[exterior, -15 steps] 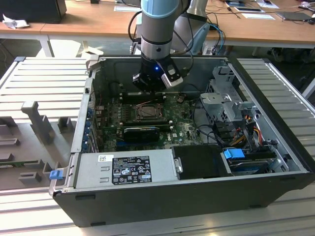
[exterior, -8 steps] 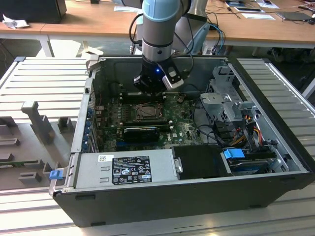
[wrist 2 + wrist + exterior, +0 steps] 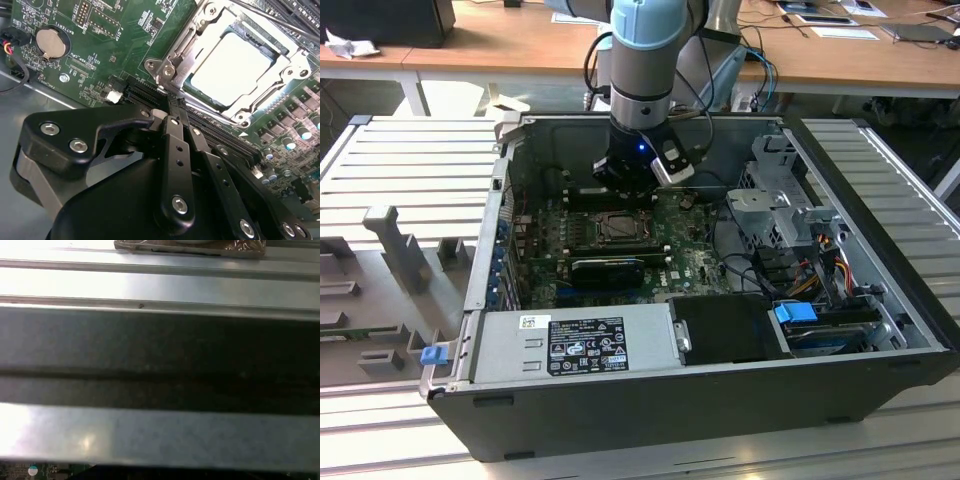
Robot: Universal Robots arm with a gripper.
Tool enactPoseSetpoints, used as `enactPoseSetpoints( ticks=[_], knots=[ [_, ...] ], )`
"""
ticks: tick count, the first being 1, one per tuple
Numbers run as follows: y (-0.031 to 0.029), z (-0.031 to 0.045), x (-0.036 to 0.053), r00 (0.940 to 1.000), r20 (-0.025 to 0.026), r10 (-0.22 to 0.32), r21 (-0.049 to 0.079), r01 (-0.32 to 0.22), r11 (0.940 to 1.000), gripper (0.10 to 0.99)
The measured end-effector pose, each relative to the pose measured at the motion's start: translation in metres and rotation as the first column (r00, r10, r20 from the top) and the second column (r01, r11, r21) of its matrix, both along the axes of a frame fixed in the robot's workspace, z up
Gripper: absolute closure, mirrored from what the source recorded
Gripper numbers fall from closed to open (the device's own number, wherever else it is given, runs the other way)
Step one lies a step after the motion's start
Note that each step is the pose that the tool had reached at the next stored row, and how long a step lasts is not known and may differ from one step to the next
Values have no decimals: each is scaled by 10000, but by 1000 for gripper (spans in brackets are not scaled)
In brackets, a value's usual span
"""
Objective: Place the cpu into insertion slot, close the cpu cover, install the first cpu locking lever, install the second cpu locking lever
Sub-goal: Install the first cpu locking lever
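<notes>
Inside the open computer case point(image 3: 880, 300) lies the green motherboard point(image 3: 125, 35), where the cpu point(image 3: 231, 65) sits in its socket under the closed cpu cover point(image 3: 260, 102), just beyond the gripper point(image 3: 172, 107), whose fingers are clenched together on nothing

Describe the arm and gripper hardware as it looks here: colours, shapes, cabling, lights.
In the exterior view the arm is a silver-grey tube with a pale blue joint cap and a dark band at the wrist. A small blue light glows on the black wrist unit, beside a silver-edged camera block. Black cables loop behind it. In the second wrist view the gripper is matt black, with narrow linked fingers and silver screw heads.
</notes>
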State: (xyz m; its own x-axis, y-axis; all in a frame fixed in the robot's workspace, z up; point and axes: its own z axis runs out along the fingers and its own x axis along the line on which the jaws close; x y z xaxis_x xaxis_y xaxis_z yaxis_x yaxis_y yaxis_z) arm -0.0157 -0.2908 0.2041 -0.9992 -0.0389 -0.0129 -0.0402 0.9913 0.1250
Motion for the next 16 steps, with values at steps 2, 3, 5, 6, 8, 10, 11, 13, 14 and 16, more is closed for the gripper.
enactPoseSetpoints(
  ticks=[2, 3, 5, 6, 8, 10, 11, 13, 14, 16],
  knots=[
    [-13, -1, 0, 10000, 0, 0, -1, 0, 10000, 980],
    [-18, -1, 0, 10000, 0, -1, -1, 1, 10000, 980],
    [-24, -2, 0, 10000, 1, 0, -9, 0, 10000, 980],
    [-27, -2, 0, 10000, 1, -1, -15, 1, 10000, 980],
    [-31, -2, 0, 10000, 0, 0, -24, 0, 10000, 980],
    [-35, -16, 0, 10000, -1, 0, -34, 0, 10000, 980],
    [-33, -27, 0, 10000, 1, 0, -20, 0, 10000, 980],
    [-35, -44, 0, 10000, -4, 0, -33, 0, 10000, 980],
    [-37, -48, -1, 10000, -6, 1, -26, -1, 10000, 980],
    [-38, -50, -1, 10000, -5, 1, 118, -1, 9999, 980]
  ],
)
